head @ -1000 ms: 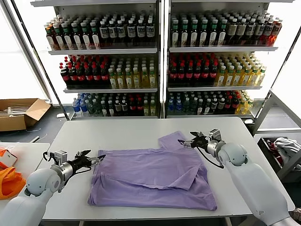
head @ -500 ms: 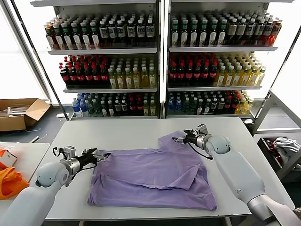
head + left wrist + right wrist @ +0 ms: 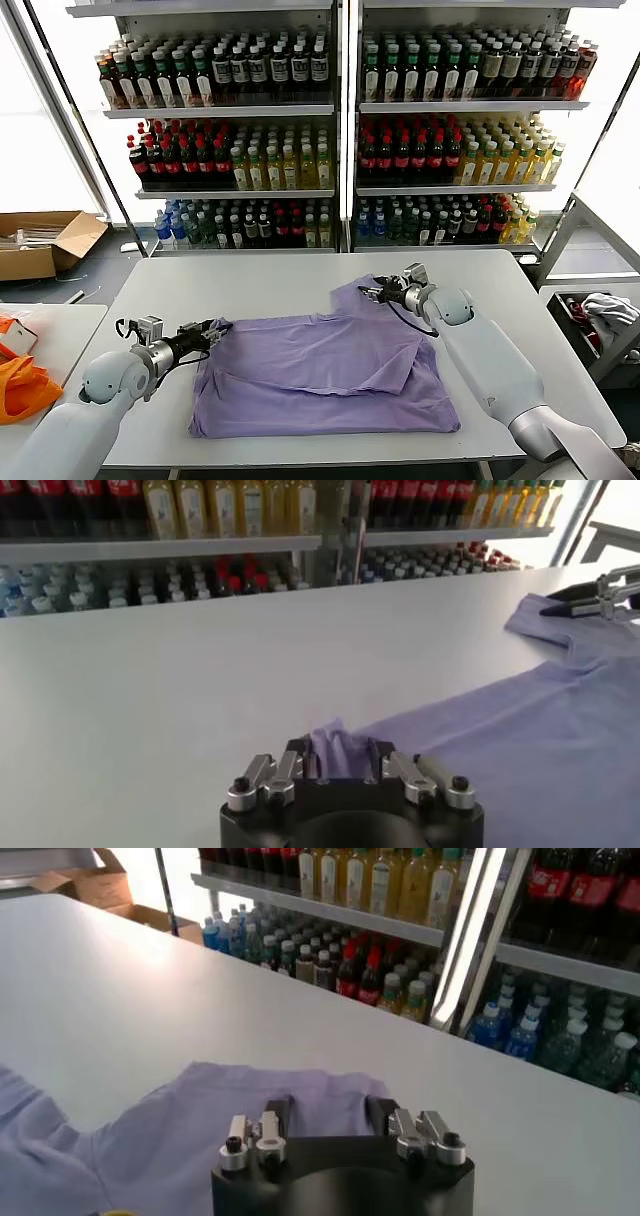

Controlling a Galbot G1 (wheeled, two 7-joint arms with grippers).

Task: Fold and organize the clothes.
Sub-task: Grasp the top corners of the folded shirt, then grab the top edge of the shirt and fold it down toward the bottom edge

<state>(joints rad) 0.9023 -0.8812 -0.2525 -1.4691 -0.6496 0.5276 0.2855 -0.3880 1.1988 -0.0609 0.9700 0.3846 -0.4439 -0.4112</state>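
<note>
I am pinching the lavender T-shirt (image 3: 325,375), lying mid-table, with left gripper (image 3: 212,329) at its left corner while right gripper (image 3: 372,293) is still closing on its far sleeve; uneven pulling risks slipping

Head camera looks forward and down over the counter (image 3: 270,285); both wrist cameras sit low and close, facing the shelves (image 3: 420,923), sharing the counter

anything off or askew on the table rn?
Nothing spilled or damaged. The lavender T-shirt lies unevenly: its far sleeve flares off toward the shelves under the right gripper, and a diagonal fold crosses the body. The left gripper is pinching a bunched corner. Looks like mid-fold mess, not a fault.
</note>
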